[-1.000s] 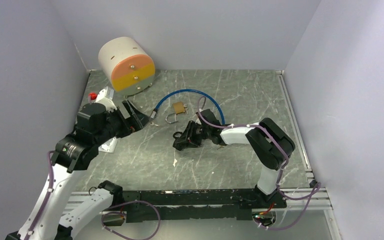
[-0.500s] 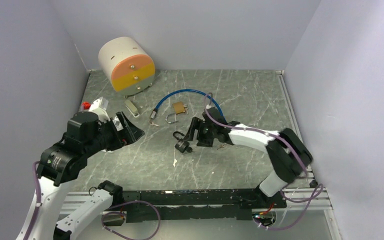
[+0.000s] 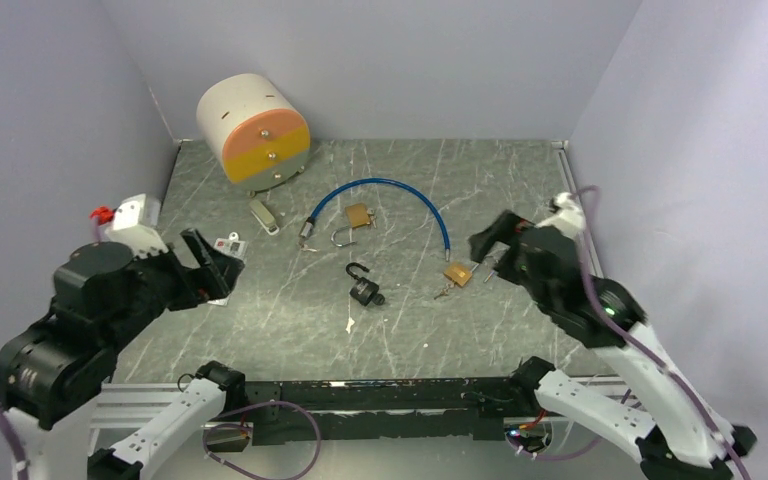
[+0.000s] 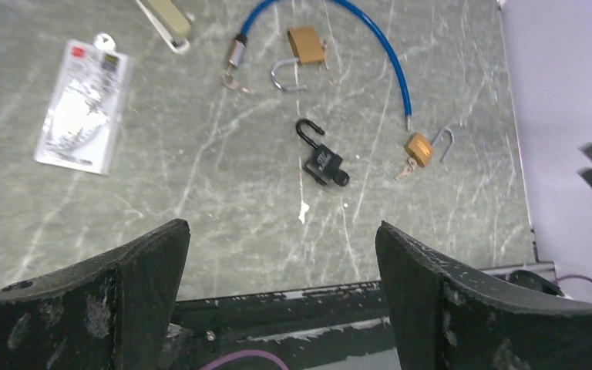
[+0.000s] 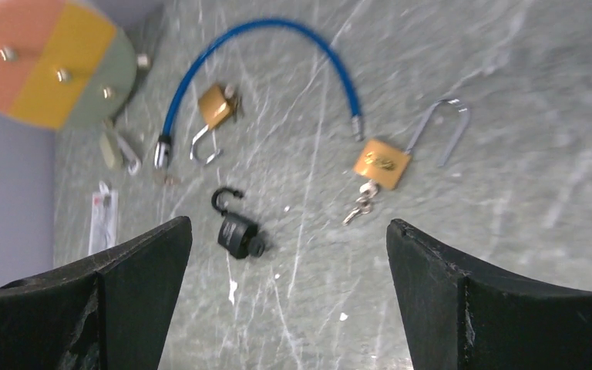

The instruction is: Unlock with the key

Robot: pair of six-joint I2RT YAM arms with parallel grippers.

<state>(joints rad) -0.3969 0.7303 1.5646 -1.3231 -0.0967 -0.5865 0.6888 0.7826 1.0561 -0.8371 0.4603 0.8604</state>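
A black padlock (image 3: 363, 290) lies mid-table with its shackle swung open. A black-headed key (image 3: 378, 298) sticks out of its base. The left wrist view shows the padlock (image 4: 321, 158) and key (image 4: 341, 178) well beyond my left gripper (image 4: 280, 227), which is open and holds nothing. From the right wrist the padlock (image 5: 238, 231) lies ahead and left of my right gripper (image 5: 288, 223), open and empty too. In the top view the left gripper (image 3: 212, 262) hangs at the table's left and the right gripper (image 3: 488, 240) at its right, both raised and apart from the padlock.
A brass padlock (image 3: 457, 274) with keys (image 3: 443, 292) lies right of the black one. A second open brass padlock (image 3: 358, 215) sits inside the arc of a blue cable (image 3: 375, 188). A pink-and-yellow cylinder (image 3: 253, 128) stands at back left. A white packet (image 4: 81, 104) lies at the left.
My right gripper let go of the black padlock, opened wide and drew back right and up. My left arm pulled back to the left. The padlock stays on the table, shackle open.
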